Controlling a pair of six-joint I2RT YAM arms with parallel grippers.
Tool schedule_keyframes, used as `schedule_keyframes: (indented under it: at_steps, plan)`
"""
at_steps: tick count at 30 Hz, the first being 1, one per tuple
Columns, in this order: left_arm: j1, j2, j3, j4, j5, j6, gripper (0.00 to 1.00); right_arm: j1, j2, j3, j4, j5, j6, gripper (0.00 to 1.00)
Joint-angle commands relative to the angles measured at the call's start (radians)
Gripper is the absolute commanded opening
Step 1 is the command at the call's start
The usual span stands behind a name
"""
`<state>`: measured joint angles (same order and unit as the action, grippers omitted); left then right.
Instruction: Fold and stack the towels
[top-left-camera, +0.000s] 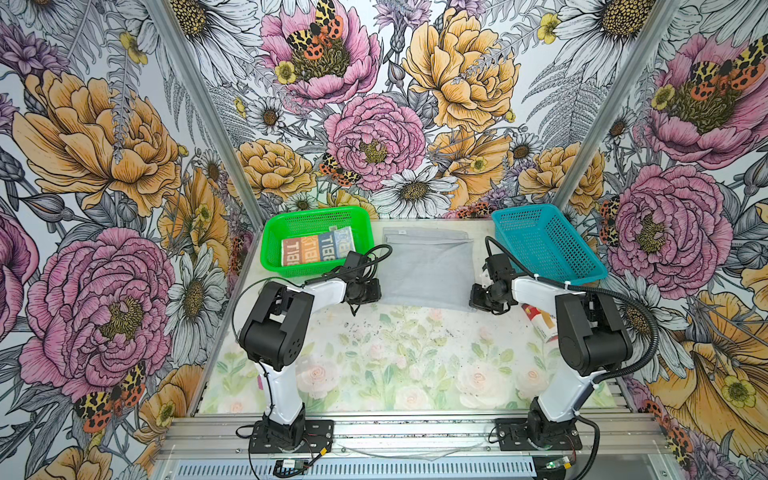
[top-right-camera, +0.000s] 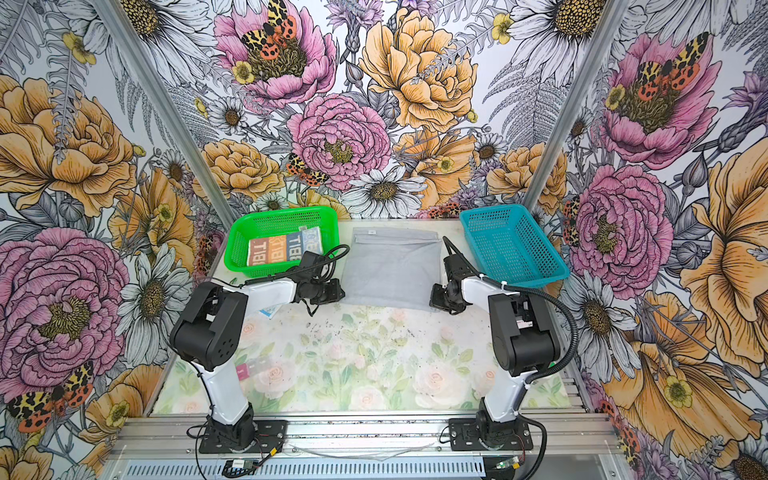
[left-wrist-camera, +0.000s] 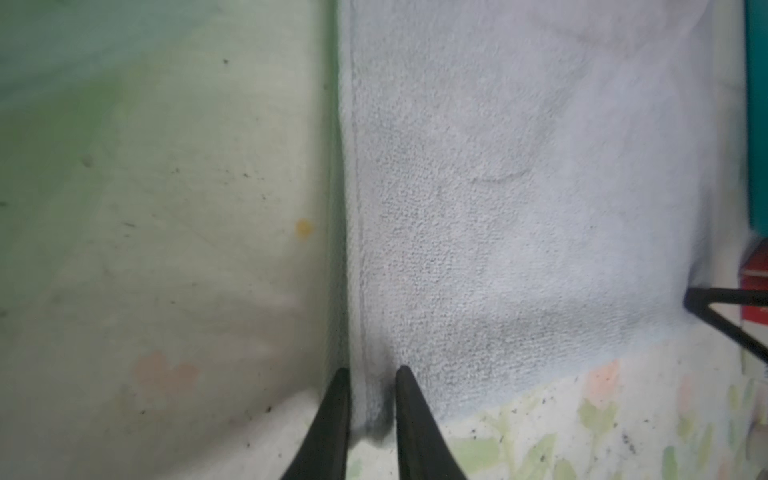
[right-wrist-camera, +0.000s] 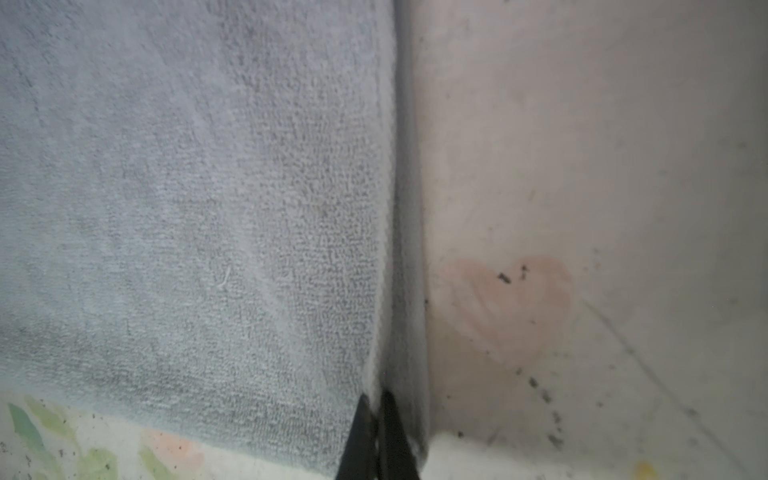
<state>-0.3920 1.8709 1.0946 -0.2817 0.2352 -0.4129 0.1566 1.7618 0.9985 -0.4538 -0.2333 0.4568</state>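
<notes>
A plain light grey towel (top-left-camera: 428, 266) (top-right-camera: 390, 266) lies spread flat at the back middle of the table, its far edge folded over. My left gripper (top-left-camera: 379, 296) (top-right-camera: 343, 293) is at the towel's near left corner. The left wrist view shows that gripper (left-wrist-camera: 372, 374) shut on the hemmed corner of the grey towel (left-wrist-camera: 498, 208). My right gripper (top-left-camera: 478, 300) (top-right-camera: 434, 299) is at the near right corner. In the right wrist view it (right-wrist-camera: 376, 399) is shut on the side edge of the grey towel (right-wrist-camera: 187, 208). A folded towel with white letters (top-left-camera: 318, 249) (top-right-camera: 286, 247) lies in the green basket (top-left-camera: 272, 232) (top-right-camera: 239, 232).
An empty teal basket (top-left-camera: 548, 245) (top-right-camera: 513, 245) stands at the back right, close to the right arm. A red-white carton (top-left-camera: 540, 322) lies partly under the right arm. A small white-blue sachet (top-right-camera: 270, 311) peeks out under the left arm. Flowered walls close in three sides.
</notes>
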Motion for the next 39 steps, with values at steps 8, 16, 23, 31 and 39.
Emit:
schedule_keyframes:
  at_steps: [8,16,23,31,39]
  plan:
    - [-0.015,-0.225,-0.203,-0.191,-0.119,-0.030,0.00,0.038,-0.158,-0.172,-0.200,0.042,0.044,0.00]
    - [-0.176,-0.568,-0.480,-0.323,-0.133,-0.242,0.00,0.176,-0.408,-0.305,-0.388,0.032,0.199,0.00]
    - [-0.328,-0.922,-0.628,-0.467,-0.174,-0.488,0.00,0.390,-0.485,-0.265,-0.541,0.117,0.392,0.00]
    - [-0.344,-0.954,-0.575,-0.574,-0.280,-0.531,0.23,0.455,-0.601,-0.308,-0.647,0.167,0.475,0.38]
    - [-0.161,-0.851,-0.431,-0.263,-0.263,-0.319,0.30,0.384,-0.426,-0.002,-0.588,0.337,0.278,0.50]
